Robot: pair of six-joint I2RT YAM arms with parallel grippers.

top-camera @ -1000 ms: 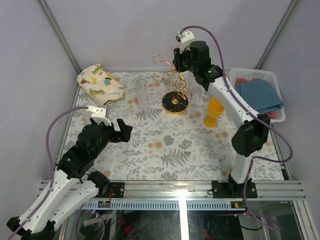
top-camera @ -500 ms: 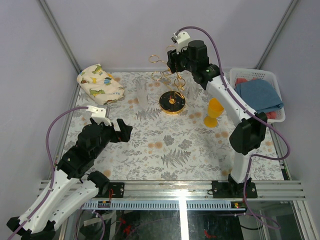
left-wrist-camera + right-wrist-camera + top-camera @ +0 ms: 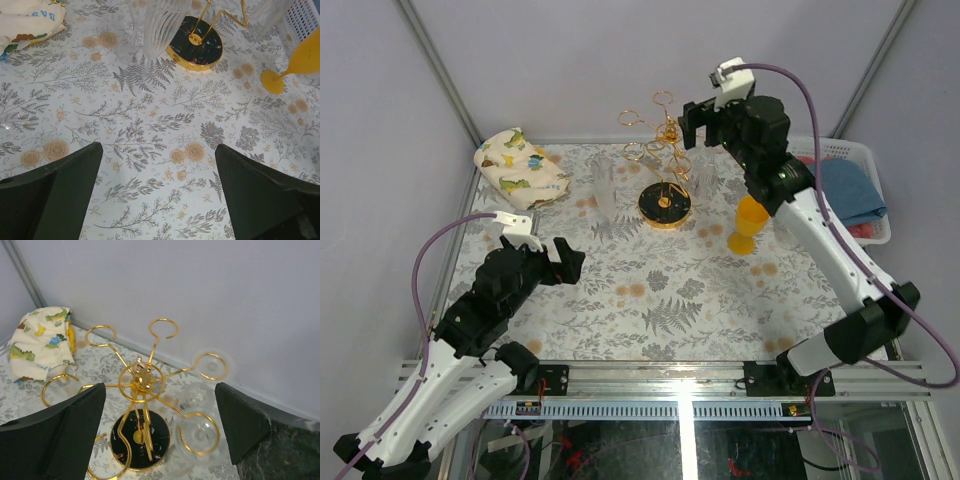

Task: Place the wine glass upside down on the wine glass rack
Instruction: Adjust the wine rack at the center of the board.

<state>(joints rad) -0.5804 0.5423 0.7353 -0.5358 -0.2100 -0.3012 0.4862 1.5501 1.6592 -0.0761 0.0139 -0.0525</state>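
Our wine glass (image 3: 194,396) hangs upside down from a ring-ended arm on the right side of the wine glass rack (image 3: 141,377). Our right gripper (image 3: 160,387) hovers above the rack, fingers spread wide and holding nothing. Our left gripper (image 3: 157,147), well apart from the rack, is also spread wide. A yellow goblet (image 3: 748,225) stands to the right of the rack.

The wine glass rack (image 3: 665,192) stands back-centre on the table (image 3: 670,300) — a wine glass (image 3: 194,396) hangs among its right arms. A tall glass (image 3: 604,190) stands left, a goblet (image 3: 748,225) right; a bundled cloth (image 3: 518,168) lies back-left — a basket (image 3: 820,146) holding a folded cloth (image 3: 850,190) far right.
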